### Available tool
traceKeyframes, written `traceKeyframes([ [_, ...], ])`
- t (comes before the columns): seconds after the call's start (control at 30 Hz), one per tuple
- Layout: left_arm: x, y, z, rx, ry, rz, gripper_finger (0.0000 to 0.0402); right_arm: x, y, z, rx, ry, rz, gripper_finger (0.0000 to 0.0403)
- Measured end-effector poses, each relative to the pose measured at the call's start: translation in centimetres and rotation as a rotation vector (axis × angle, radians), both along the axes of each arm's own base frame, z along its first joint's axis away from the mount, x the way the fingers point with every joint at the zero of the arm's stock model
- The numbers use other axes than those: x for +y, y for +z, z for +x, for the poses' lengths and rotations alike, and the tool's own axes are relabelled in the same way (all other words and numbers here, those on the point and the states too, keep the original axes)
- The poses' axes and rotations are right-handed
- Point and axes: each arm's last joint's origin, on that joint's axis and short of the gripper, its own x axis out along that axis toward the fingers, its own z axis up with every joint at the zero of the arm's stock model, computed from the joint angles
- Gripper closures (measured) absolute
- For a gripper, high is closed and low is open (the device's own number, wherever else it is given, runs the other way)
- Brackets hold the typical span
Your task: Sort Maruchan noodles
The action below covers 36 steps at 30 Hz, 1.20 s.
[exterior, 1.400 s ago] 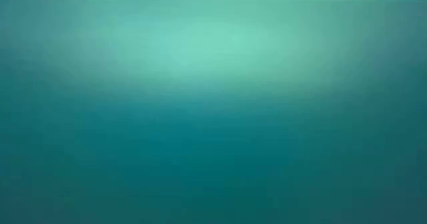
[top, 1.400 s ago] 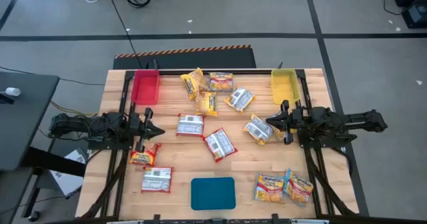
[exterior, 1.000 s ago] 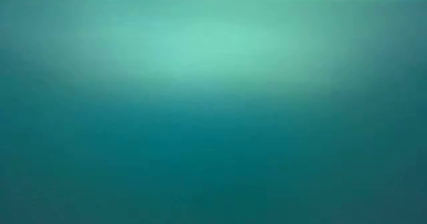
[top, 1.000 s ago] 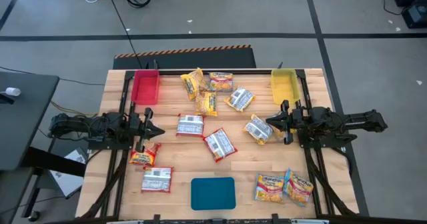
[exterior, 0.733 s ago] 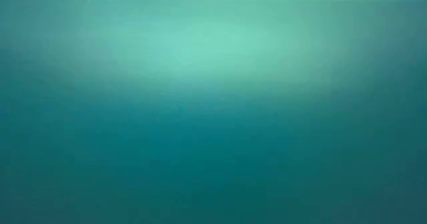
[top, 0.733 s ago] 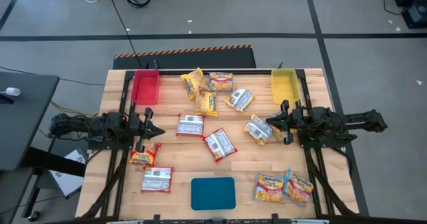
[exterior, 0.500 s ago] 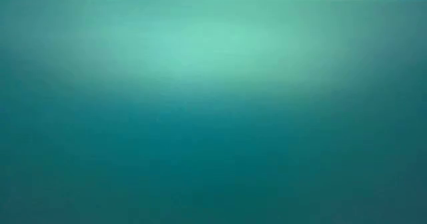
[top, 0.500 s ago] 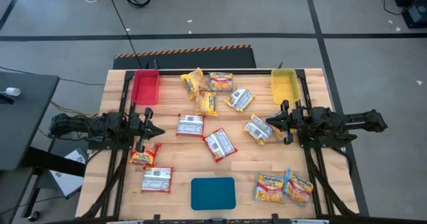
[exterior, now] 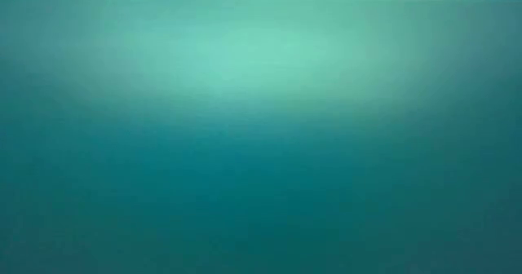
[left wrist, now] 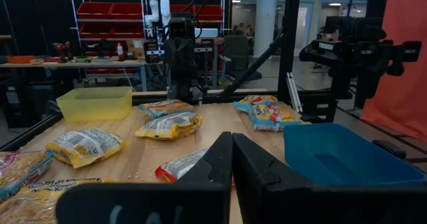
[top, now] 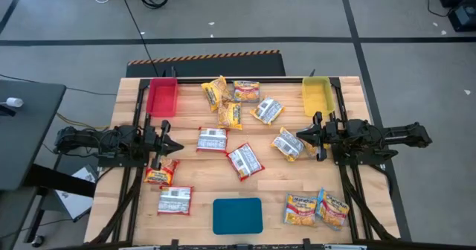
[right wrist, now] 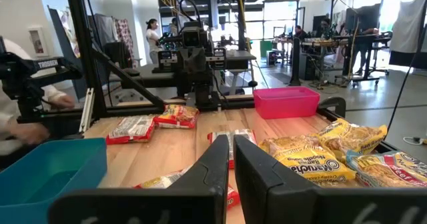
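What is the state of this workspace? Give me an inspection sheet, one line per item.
Surface: wooden table, packets scattered across it.
Job's things: noodle packets loose on the table, none in the red bin or the yellow bin; two packets lie at the near right corner.
Third sorting bin: teal bin at the near edge, nothing in it.
Grippers: left tool shut, holding nothing, at the left side; right tool shut, holding nothing, at the right side beside a packet.
Cables: a black cable crosses the floor behind the table.
Surroundings: grey floor, a dark side table at left; the low view shows only teal.
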Motion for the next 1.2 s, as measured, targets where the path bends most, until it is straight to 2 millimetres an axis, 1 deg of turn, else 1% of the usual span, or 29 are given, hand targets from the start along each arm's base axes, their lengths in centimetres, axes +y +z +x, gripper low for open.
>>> traceKeyframes([
  [0.87, 0.00, 0.07, -0.01, -0.007, -0.001, -0.005, 0.0388, 0.00, -0.01, 0.00, 0.000, 0.000, 0.000, 0.0373],
  [0.93, 0.00, 0.27, -0.02, -0.024, -0.004, -0.043, 0.0388, 0.00, -0.01, 0.00, 0.001, 0.000, 0.000, 0.0373],
  [1.07, 0.02, 0.73, -0.08, -0.052, -0.022, -0.247, 0.0388, 0.00, -0.01, 0.00, 0.000, 0.000, 0.000, 0.0373],
  [1.1, 0.04, 0.79, -0.08, -0.056, -0.023, -0.276, 0.0388, 0.00, -0.01, 0.00, 0.000, 0.000, 0.000, 0.0373],
  [1.2, -0.08, 0.56, -0.07, -0.025, -0.061, -0.287, 0.0388, 0.00, -0.01, 0.00, 0.000, 0.000, 0.000, 0.0373],
])
